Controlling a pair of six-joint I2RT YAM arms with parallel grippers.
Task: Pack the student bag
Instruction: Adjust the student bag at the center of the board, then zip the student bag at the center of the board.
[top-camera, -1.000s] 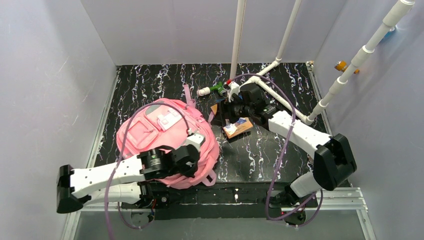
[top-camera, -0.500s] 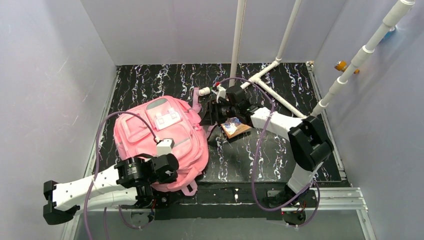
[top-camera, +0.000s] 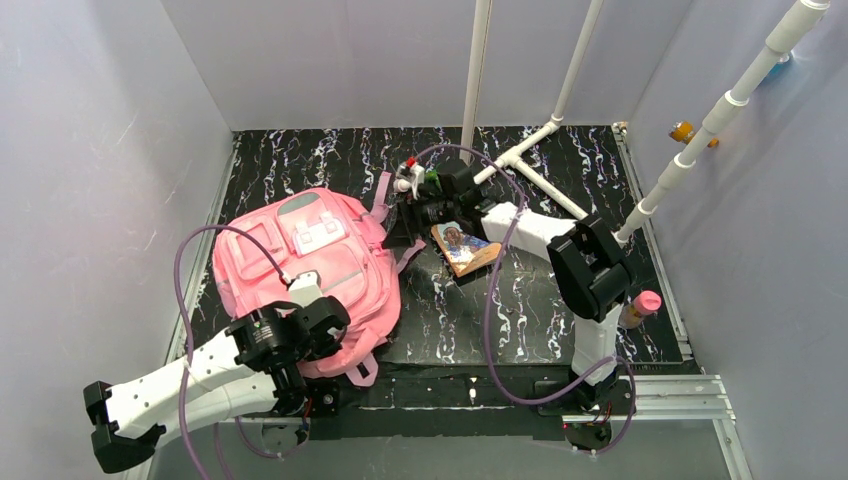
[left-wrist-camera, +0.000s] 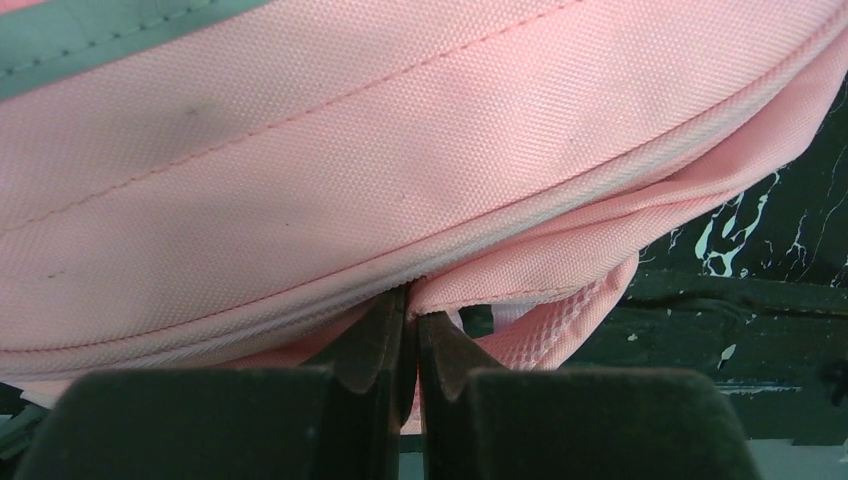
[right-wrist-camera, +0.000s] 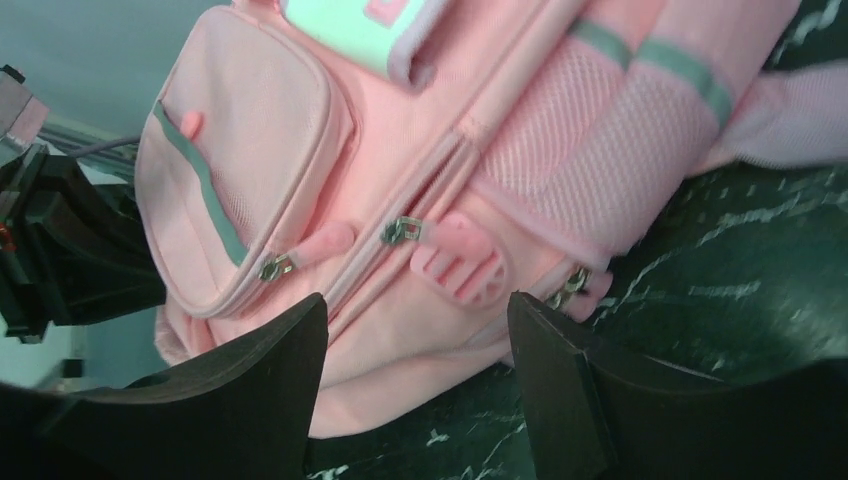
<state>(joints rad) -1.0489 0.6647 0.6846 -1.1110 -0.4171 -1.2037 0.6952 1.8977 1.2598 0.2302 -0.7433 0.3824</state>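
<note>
The student bag (top-camera: 300, 255) is a large pink backpack lying front-up on the left of the black marbled table. My left gripper (top-camera: 322, 312) is at its near edge, shut on a fold of the pink fabric (left-wrist-camera: 470, 280) below a seam; in the left wrist view the gripper (left-wrist-camera: 412, 300) pinches it tight. My right gripper (top-camera: 397, 222) is open at the bag's far right side, beside the straps. In the right wrist view the gripper (right-wrist-camera: 417, 300) hangs empty over the bag (right-wrist-camera: 400, 130), with metal zipper pulls (right-wrist-camera: 400, 231) between the jaws.
A picture book (top-camera: 462, 248) lies just right of the bag. A pink-capped bottle (top-camera: 637, 308) stands by the right arm's base. White pipes (top-camera: 530, 170) cross the back right. A small green item lies at the back behind the right gripper.
The left gripper has dragged the bag left and toward the near edge. The right arm swung left after it, uncovering the book. The pink-capped bottle has come into view.
</note>
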